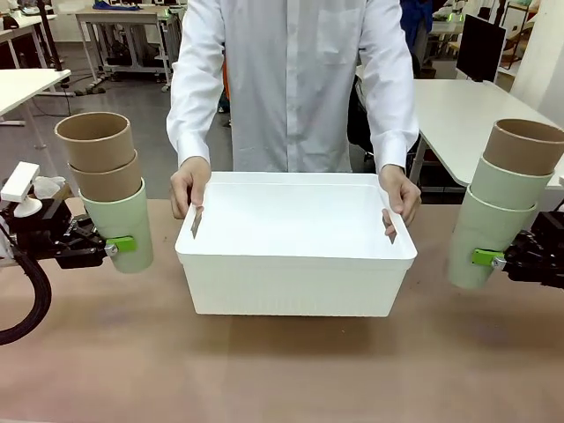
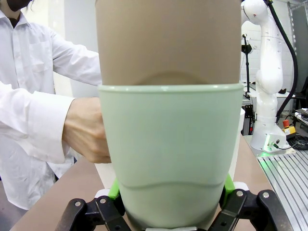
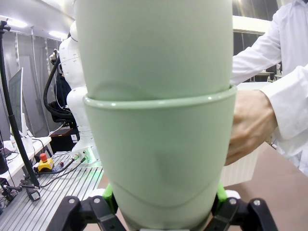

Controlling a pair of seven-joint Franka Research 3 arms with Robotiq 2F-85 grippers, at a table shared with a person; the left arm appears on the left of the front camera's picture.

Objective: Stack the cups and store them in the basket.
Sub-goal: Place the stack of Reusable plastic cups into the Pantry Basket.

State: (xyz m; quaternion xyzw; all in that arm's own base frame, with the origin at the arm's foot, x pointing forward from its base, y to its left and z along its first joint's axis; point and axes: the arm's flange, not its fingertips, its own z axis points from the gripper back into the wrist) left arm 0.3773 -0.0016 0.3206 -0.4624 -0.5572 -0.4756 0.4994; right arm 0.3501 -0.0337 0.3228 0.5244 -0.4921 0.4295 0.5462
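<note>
Above the middle of a matte brown tabletop (image 1: 282,370) is the white basket (image 1: 291,286), which is gripped at both short ends by a person's hands (image 1: 189,187). At the left, the left gripper (image 1: 121,247) is clamped on the mint bottom cup of the left stack (image 1: 110,189). At the right, the right gripper (image 1: 485,258) is likewise closed on the right stack (image 1: 502,203). White worktables (image 1: 476,106) are seen beyond.

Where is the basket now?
In the front view, the basket is in the air over mid-table between the left stack and the right stack, a person holding its far corners.
</note>
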